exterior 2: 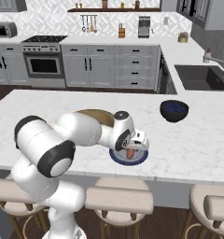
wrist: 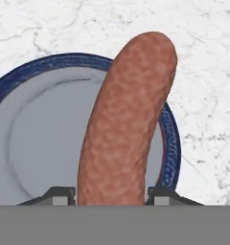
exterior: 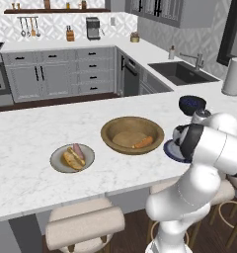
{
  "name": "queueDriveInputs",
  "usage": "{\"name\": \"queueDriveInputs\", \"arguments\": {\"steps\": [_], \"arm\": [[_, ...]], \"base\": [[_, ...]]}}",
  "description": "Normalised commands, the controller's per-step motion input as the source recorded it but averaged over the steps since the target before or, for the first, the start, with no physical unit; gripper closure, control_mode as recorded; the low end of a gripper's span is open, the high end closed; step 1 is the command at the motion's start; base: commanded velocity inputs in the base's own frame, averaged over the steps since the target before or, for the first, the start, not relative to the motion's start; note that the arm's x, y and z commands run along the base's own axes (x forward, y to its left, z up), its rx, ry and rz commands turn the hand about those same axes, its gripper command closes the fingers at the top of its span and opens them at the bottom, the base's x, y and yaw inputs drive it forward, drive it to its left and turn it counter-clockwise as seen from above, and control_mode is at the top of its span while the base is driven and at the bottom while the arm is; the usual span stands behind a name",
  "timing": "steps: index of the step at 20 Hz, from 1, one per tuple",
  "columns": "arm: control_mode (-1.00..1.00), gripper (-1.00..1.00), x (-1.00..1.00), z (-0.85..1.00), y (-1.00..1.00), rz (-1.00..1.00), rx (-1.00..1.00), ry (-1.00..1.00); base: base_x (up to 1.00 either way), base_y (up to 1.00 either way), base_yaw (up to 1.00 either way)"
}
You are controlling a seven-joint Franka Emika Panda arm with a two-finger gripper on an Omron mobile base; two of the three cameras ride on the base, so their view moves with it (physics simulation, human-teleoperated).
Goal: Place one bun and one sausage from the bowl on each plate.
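We've got the gripper (wrist: pixel 112 198) clamped on 1 reddish-brown sausage (wrist: pixel 126 124), right over the round blue-rimmed grey plate (wrist: pixel 35 139). In the hand view its long axis runs straight away from the fingers, its rounded tip curving slightly right past the plate's rim.

Glossy white arm (exterior 2: pixel 62 140), that's what's in front of me: fat, rounded segments, smooth as moulded plastic, catching soft grey shading along their undersides. Dark, near-black bands ring the joints, one wrapping the big elbow casing, with a pale grey disc cap set into its face. Up at two o'clock from that elbow sits a smaller joint, topped by a round grey cap inside a black collar. The wrist housing is white too, blocky beside the curves. Down at the gripper (wrist: pixel 112 194), two small dark finger tips (wrist: pixel 59 195), squared off, with lighter grey faces.
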Motion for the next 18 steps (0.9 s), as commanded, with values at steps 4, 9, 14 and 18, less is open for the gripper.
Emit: {"name": "queueDriveInputs", "arguments": {"steps": [4,9,14,18], "arm": [[-1.0,-1.0,0.52,-0.41,0.0,0.0,-0.08,0.0],[-1.0,-1.0,0.1,0.07,-0.02,0.0,0.01,0.0],[-1.0,-1.0,-0.29,0.84,0.0,0.0,0.01,-0.06],[-1.0,-1.0,-0.33,1.0,0.43,-0.02,0.0,-0.2]], "base": [[0.0,0.0,0.0],[0.0,0.0,0.0],[0.0,0.0,0.0],[0.0,0.0,0.0]]}}
